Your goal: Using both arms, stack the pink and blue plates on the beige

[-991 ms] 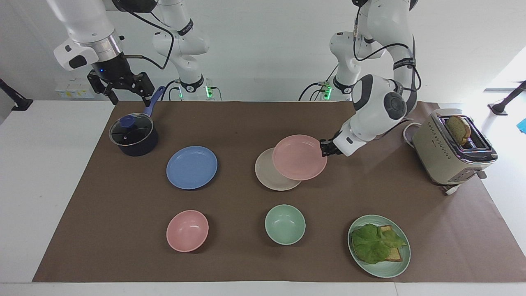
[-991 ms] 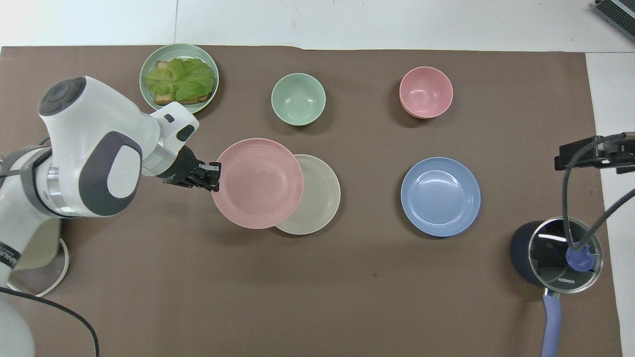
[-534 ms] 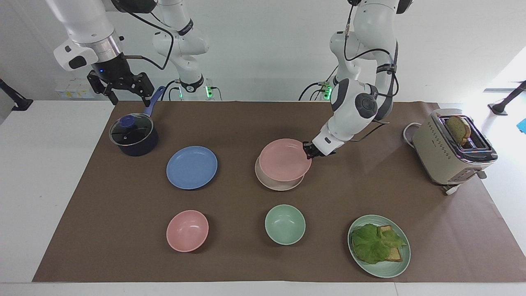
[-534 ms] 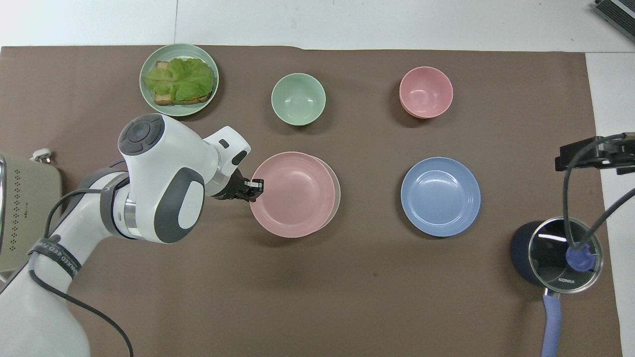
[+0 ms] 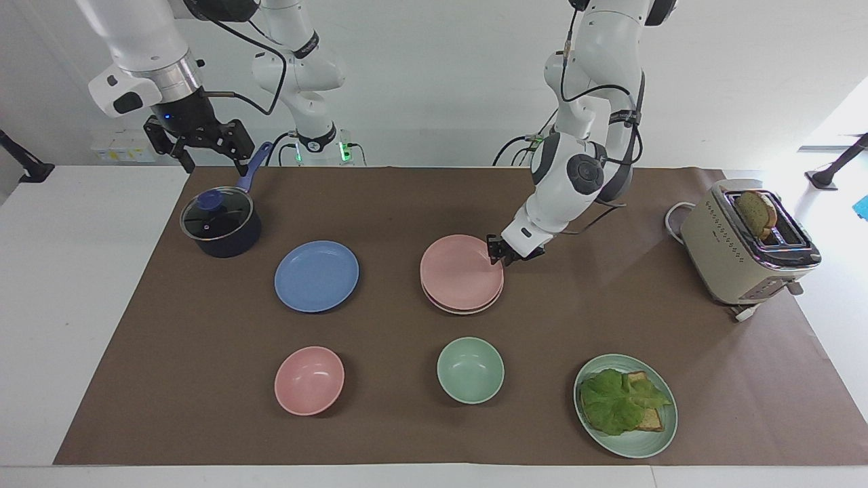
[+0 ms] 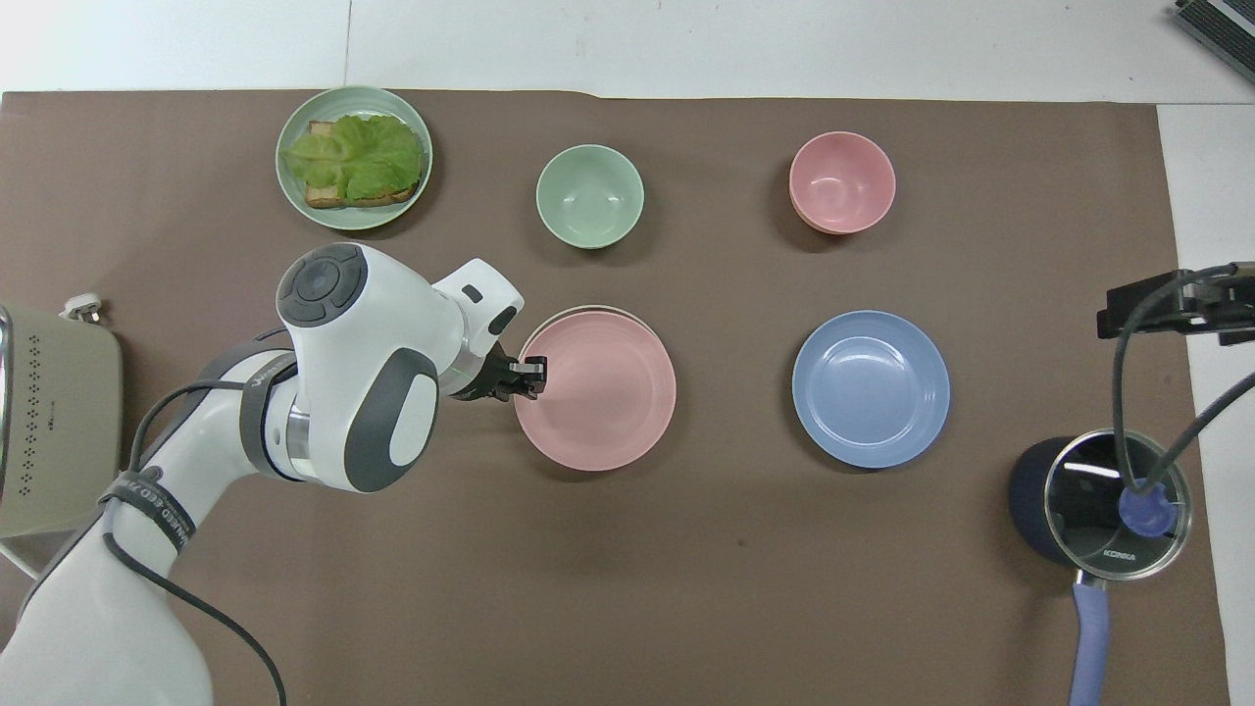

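Left gripper (image 5: 497,249) at the rim of the pale pink round plastic plate (image 5: 461,272), which lies on the cream-beige plate (image 5: 463,308); whether its jaws grip or have let go, cannot tell. Right gripper (image 5: 200,144), jaws spread, empty, waits over the lidded dark saucepan (image 5: 220,222). Medium blue plate (image 5: 316,276) lies well apart from both.

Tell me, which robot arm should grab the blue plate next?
The right one, probably. The right gripper waits open above the pot, at the blue plate's end of the table. The left gripper is busy at the pink plate's edge.
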You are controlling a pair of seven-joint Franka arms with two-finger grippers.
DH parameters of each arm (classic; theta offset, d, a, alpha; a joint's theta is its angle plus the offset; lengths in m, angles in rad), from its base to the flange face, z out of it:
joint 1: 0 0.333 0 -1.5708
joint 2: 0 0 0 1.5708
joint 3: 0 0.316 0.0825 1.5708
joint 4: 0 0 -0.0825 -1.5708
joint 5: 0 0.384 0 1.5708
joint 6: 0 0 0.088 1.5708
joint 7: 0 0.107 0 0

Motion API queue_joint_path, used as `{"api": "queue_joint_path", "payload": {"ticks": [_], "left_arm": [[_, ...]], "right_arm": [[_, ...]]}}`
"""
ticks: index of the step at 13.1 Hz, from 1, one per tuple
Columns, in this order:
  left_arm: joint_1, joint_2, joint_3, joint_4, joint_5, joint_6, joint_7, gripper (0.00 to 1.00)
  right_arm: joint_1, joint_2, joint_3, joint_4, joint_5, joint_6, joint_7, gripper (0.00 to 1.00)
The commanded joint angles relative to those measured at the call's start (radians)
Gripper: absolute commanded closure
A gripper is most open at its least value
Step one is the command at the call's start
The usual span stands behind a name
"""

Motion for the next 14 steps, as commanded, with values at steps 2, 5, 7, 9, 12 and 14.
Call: {"api": "queue_joint_path", "payload": {"ticks": [2, 5, 7, 9, 12, 14], "left_arm": [[0.015, -0.030, 0.028, 0.007, -0.012, -0.031, -0.003, 0.00], [0.130, -0.058, 0.037, 0.114, 0.066, -0.223, 0.003, 0.00], [0.191, -0.090, 0.041, 0.153, 0.163, -0.258, 0.008, 0.00], [0.257, -0.112, 0.049, 0.185, 0.178, -0.295, 0.022, 0.00], [0.303, -0.112, 0.049, 0.324, 0.318, -0.407, 0.118, 0.00], [0.352, -0.115, 0.049, 0.403, 0.322, -0.482, 0.221, 0.00]], "right_arm": [[-0.010, -0.020, 0.002, -0.025, 0.023, 0.003, 0.007, 0.00], [-0.010, -0.020, 0.003, -0.025, 0.023, 0.003, 0.007, 0.00], [-0.010, -0.020, 0.003, -0.023, 0.023, 0.003, 0.007, 0.00], [-0.010, -0.020, 0.005, -0.023, 0.025, 0.003, 0.007, 0.00], [-0.010, -0.020, 0.005, -0.023, 0.025, 0.023, 0.007, 0.00], [-0.011, -0.020, 0.005, -0.025, 0.025, 0.023, 0.005, 0.00]]}}
